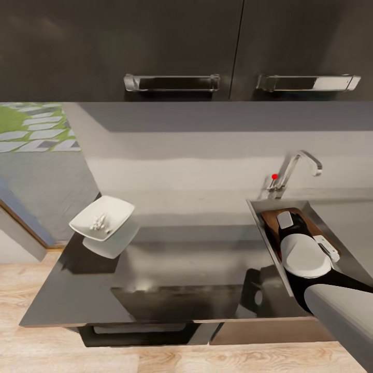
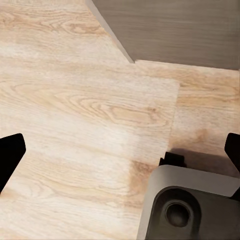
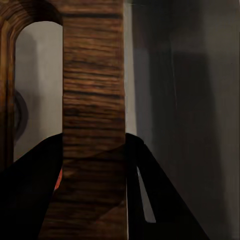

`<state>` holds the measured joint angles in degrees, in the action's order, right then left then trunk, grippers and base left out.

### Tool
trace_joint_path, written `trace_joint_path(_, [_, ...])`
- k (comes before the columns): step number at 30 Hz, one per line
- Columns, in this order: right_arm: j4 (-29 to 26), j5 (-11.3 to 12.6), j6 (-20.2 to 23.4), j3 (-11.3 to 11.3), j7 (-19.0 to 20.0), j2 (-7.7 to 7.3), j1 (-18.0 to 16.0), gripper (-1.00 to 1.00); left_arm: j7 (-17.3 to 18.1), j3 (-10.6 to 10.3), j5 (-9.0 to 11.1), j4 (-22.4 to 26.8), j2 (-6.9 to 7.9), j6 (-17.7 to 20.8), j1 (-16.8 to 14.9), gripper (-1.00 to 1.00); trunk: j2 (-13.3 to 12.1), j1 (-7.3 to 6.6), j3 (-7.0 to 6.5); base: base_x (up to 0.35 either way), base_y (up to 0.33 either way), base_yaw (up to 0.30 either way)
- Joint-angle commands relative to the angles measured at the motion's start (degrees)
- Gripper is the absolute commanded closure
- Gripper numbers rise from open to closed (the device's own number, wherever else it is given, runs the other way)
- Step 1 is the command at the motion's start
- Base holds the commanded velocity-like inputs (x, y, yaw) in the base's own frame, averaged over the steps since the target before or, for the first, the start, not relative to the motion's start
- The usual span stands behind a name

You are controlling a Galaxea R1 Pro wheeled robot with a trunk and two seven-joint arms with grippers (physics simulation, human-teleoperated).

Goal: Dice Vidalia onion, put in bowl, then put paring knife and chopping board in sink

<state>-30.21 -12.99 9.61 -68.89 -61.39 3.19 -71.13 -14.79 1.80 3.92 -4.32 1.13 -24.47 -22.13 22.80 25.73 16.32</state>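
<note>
Head view has us looking down over the countertop (image 1: 171, 269), with the sink (image 1: 261, 220) at the right and our right arm reaching into it. The chopping board (image 1: 269, 216) is down in the basin, its dark brown edge peeking out past the arm's white wrist, so we figure we're on the last step, getting the board into the sink. Over on the right wrist camera the right gripper (image 3: 92, 165) has its two dark fingers pressed against either side of a strip of the board by the handle hole, so it's pinching the board, which makes sense since that narrow strip is the easiest bit to grab. There's a small orange-red sliver next to one finger that might be the paring knife's handle, but honestly we can't tell. The bowl (image 1: 102, 217) sits at the far left end of the counter with some pale bits in it, probably the diced onion, well apart from the sink. Left wrist camera is just staring at the wooden floor (image 2: 85, 110) and part of our own base, with the left gripper (image 2: 122, 150) fingertips wide apart at the frame edges and holding nothing, parked out of the way. Next we'd guess it's just letting go of the board.
</note>
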Motion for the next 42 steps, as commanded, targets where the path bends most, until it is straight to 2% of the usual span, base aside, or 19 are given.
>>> trace_joint_path(1, [-0.1,-0.6,0.6,-0.4,0.0,0.06,-0.1,1.0,0.2,0.1,0.4,-0.2,-0.01,-0.5,-0.1,-1.0,0.1,0.05,0.2,0.172,0.0,0.0])
trace_joint_path(26, [-0.2,-0.6,0.6,-0.5,0.1,-0.01,-0.1,1.0,0.3,0.1,0.4,-0.2,0.01,0.2,-0.1,-1.0,0.1,0.05,2.36,0.01,0.0,0.0])
trace_joint_path(27, [-0.2,-0.6,0.6,-0.5,0.0,-0.02,-0.1,-1.0,0.3,0.1,0.4,-0.2,0.01,0.2,-0.1,-1.0,0.1,0.05,2.37,0.0,0.0,0.0])
trace_joint_path(38, [-0.8,-0.6,0.6,-0.5,-0.2,0.02,-0.1,-1.0,0.2,0.1,0.4,-0.2,0.02,0.2,-0.1,-1.0,0.1,0.05,2.38,0.0,0.0,0.0])
trace_joint_path(42, [-0.8,-0.6,0.6,0.1,0.2,0.11,-0.1,-1.0,0.3,0.1,0.4,-0.2,0.02,0.2,-0.1,-1.0,0.1,0.05,2.38,0.0,0.0,0.0])
